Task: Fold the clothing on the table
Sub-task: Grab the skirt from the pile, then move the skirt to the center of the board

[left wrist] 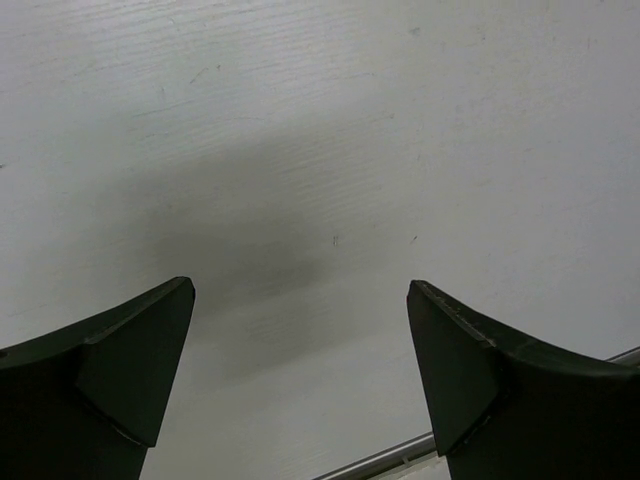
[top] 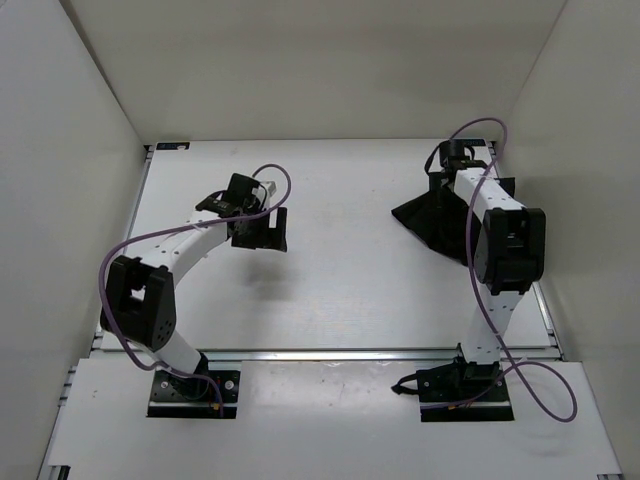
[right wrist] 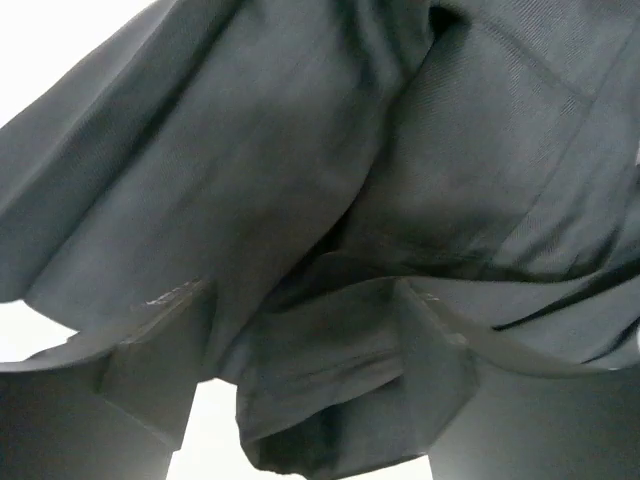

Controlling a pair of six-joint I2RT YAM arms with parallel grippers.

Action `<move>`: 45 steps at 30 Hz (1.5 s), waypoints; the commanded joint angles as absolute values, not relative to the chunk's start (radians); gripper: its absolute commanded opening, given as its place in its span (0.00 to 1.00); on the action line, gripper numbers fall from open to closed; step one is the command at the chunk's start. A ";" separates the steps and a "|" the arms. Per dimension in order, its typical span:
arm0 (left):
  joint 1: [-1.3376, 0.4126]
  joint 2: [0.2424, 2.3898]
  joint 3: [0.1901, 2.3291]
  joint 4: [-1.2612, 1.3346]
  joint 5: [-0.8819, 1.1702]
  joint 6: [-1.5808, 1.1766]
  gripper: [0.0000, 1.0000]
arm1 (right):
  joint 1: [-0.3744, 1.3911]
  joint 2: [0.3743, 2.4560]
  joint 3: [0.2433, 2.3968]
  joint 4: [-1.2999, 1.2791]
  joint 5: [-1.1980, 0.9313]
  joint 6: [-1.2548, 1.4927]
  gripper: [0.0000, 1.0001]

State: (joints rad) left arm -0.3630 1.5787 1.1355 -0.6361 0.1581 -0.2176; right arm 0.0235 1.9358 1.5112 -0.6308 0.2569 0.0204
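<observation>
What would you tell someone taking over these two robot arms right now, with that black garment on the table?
Left gripper: open, empty, hovering over bare table, left of centre.
Right gripper: down at the clothing, cloth between its fingers; a firm grip cannot be confirmed.
Clothing: bunched in a heap at the table's far right.
Done: no neat fold shows.
Left: spread it flat, then fold it.

The clothing [top: 428, 222] is seen bunched on the table [top: 340, 290], directly beneath the right gripper [top: 452, 180]. The left gripper [top: 265, 230] is held well apart from it, above the tabletop.
</observation>
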 commanded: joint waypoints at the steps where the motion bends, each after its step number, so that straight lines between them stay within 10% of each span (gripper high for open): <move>1: -0.339 1.571 1.198 -0.637 0.173 -0.209 0.99 | 0.032 1.977 1.621 -0.687 0.457 0.032 0.58; 5: -0.330 1.630 1.253 -0.658 0.183 -0.198 0.99 | 0.012 1.985 1.667 -0.712 0.448 0.041 0.01; 13: -0.328 1.628 1.282 -0.655 0.215 -0.186 0.99 | 0.081 1.930 1.827 -0.723 0.261 0.028 0.00; 24: -0.258 1.551 1.339 -0.634 0.229 -0.204 0.99 | 0.654 1.861 2.338 -0.761 0.083 -0.063 0.00; 35: -0.166 1.329 1.316 -0.664 0.115 -0.225 0.99 | 0.310 1.248 1.139 -0.362 -0.282 0.284 0.00; 45: -0.261 1.319 1.060 -0.513 0.302 -0.287 0.99 | 0.114 1.192 0.738 -0.288 -0.385 0.298 0.00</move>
